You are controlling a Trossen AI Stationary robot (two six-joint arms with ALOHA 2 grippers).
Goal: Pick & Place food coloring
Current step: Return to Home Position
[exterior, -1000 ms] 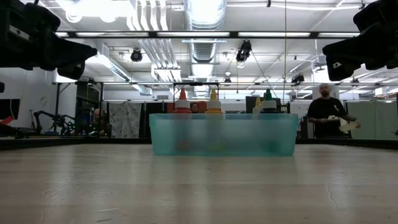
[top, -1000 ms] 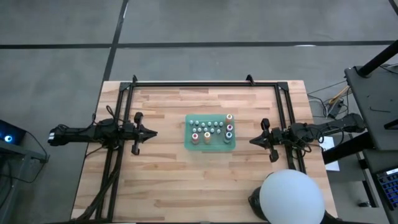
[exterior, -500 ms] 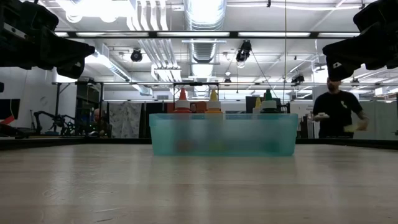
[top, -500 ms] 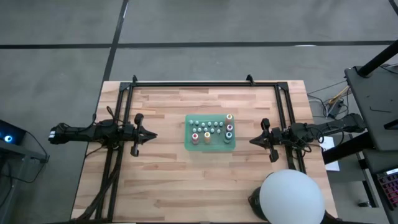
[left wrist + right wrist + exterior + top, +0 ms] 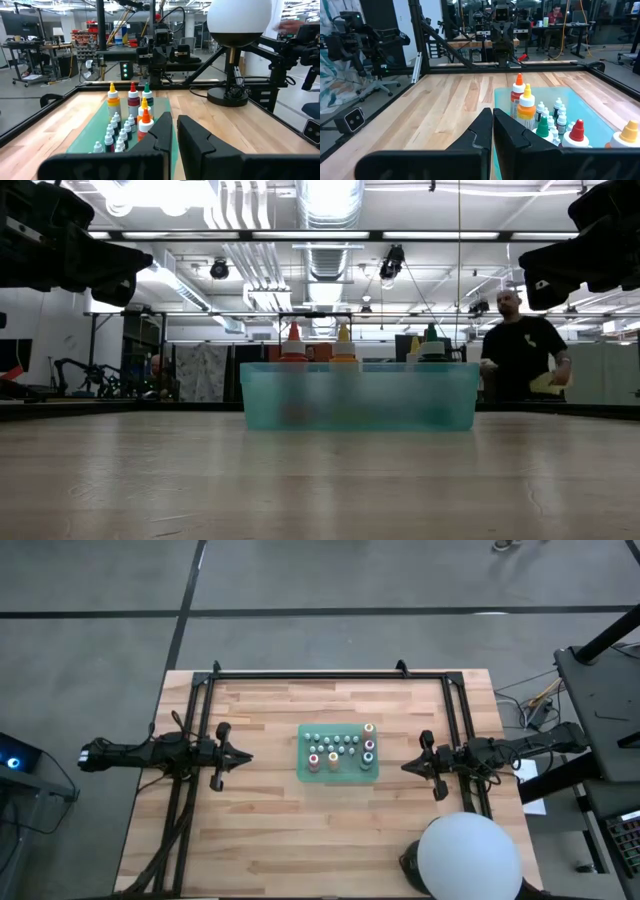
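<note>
Now all the food coloring bottles [image 5: 340,745] stand inside the green container [image 5: 345,777], which sits in the middle of the wooden table [image 5: 260,830]. The small pale-capped ones are grouped together, and the taller ones with red, orange, yellow and green tops stand along two of its sides. The left gripper [image 5: 244,753] hangs above the table on the container's left, well apart from it, its fingers closed to a thin slit and holding nothing. The right gripper [image 5: 407,767] is on the opposite side, fingers pressed together, also empty.

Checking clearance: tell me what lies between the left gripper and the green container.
Between left gripper and green container: only bare table, per the high view.
</note>
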